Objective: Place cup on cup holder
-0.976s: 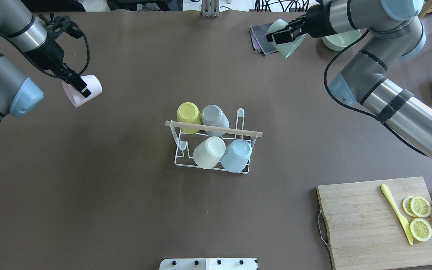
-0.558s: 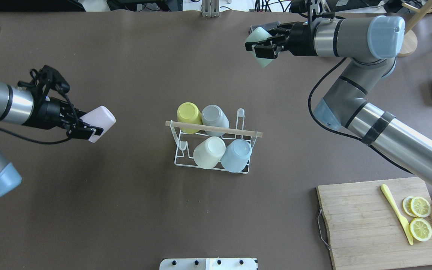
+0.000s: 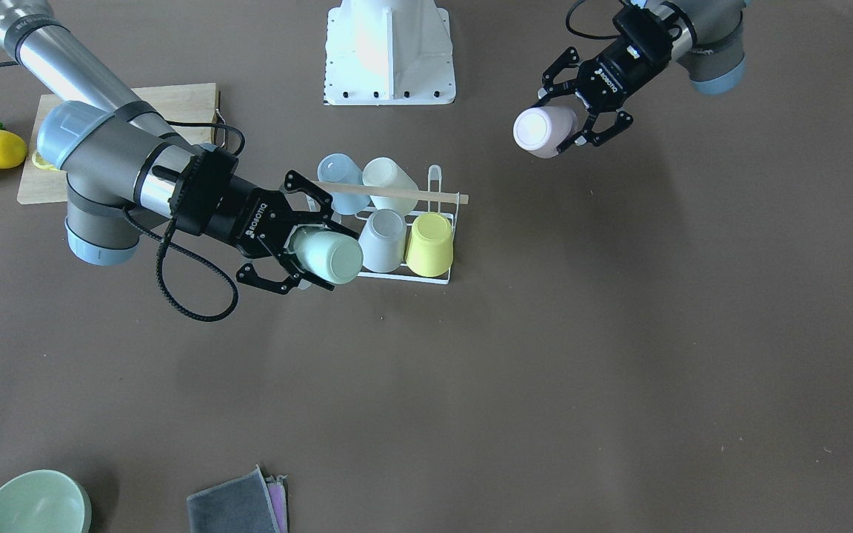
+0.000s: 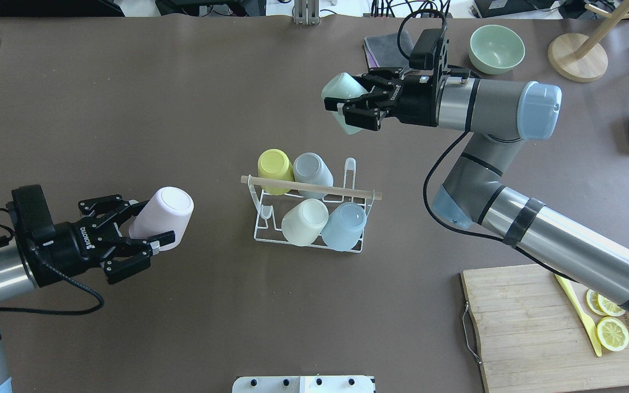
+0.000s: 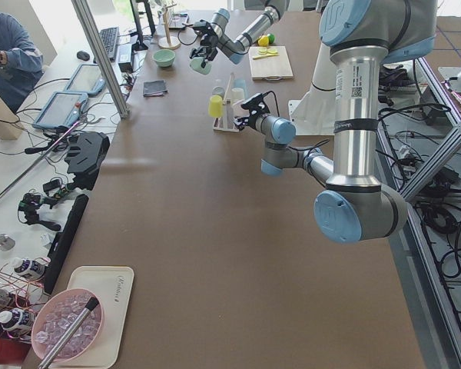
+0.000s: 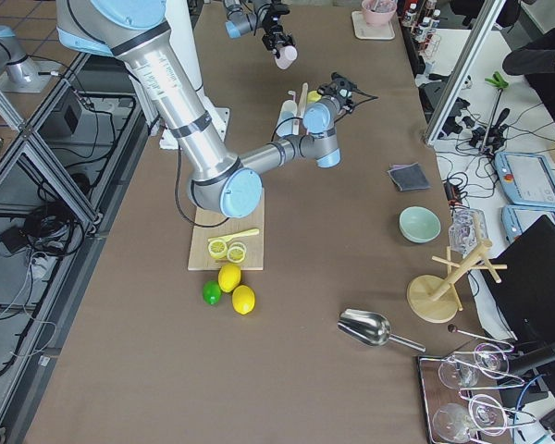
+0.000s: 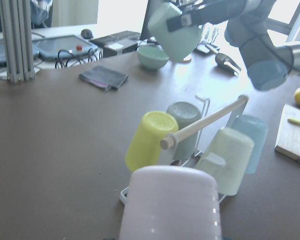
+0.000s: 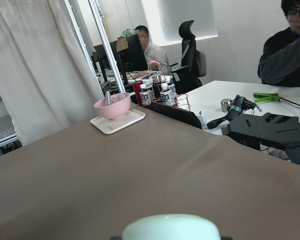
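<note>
**Inspector:** Condition of the cup holder (image 4: 262, 236)?

**Assistant:** It stands upright in the middle of the table, with the wooden rod (image 4: 312, 188) across its top. Four prongs are occupied. The yellow cup (image 4: 274, 166) and grey cup (image 4: 314, 170) are on the far row, and the cream cup (image 4: 304, 220) and blue cup (image 4: 344, 225) are on the near row. Each is mouth-down and tilted. The near-left prong (image 4: 266, 210) and far-right prong (image 4: 350, 169) are bare.

**Inspector:** The arms?

**Assistant:** The left gripper (image 4: 153, 222) pinches the pink cup (image 4: 167, 210) across its side wall. The cup is aloft and well apart from the holder's left end. The right gripper (image 4: 343, 112) is clamped the same way on the mint cup (image 4: 339, 90), which is aloft beyond the holder's far side.

**Inspector:** Why that grip?

**Assistant:** In my judgement, a side grip leaves the mouth free to pass over a prong. Each cup also waits on the side of its nearest bare prong, so the arms need not cross.

**Inspector:** Risk?

**Assistant:** The closed bases point away from the palms, so each cup must be turned mouth-down before descent. The rod also obstructs a straight drop.
</note>
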Tool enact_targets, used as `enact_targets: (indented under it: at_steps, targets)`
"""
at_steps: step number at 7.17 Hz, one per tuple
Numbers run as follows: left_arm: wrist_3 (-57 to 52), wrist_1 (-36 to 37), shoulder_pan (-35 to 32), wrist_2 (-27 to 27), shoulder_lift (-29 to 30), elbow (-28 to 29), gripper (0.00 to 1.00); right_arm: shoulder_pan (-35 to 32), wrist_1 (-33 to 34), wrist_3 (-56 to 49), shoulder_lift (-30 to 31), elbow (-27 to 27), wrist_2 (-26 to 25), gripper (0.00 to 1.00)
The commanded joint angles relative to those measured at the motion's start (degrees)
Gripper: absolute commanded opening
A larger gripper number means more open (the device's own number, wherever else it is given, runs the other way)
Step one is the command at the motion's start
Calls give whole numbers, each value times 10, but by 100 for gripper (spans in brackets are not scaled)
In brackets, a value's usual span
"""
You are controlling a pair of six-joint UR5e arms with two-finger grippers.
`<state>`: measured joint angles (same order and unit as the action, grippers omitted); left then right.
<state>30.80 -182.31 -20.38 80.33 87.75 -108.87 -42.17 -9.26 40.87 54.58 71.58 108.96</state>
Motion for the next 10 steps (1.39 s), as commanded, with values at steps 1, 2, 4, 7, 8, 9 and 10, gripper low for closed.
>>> enact_targets:
  at_steps: [1, 2, 4, 7, 8, 9, 10]
  targets:
    - [-115, -54, 124, -202, 36, -5, 0, 27, -49, 0, 3, -10, -2, 0]
    - [-123, -53, 131, -233, 65, 2, 0, 32, -51, -2, 3, -10, -2, 0]
    - [-123, -39, 124, -283, 124, 38, 0, 39, -51, -2, 3, -23, -1, 0]
    - [-116, -39, 79, -285, 199, 120, 0, 44, -67, -2, 6, -35, -2, 0]
    - [-113, -39, 72, -283, 224, 145, 0, 44, -85, -1, 13, -35, -2, 0]
    - [-112, -39, 72, -282, 234, 154, 0, 45, -104, 0, 19, -35, -4, 0]
    - [-111, -39, 71, -282, 250, 176, 0, 46, -108, 0, 22, -35, -16, 0]
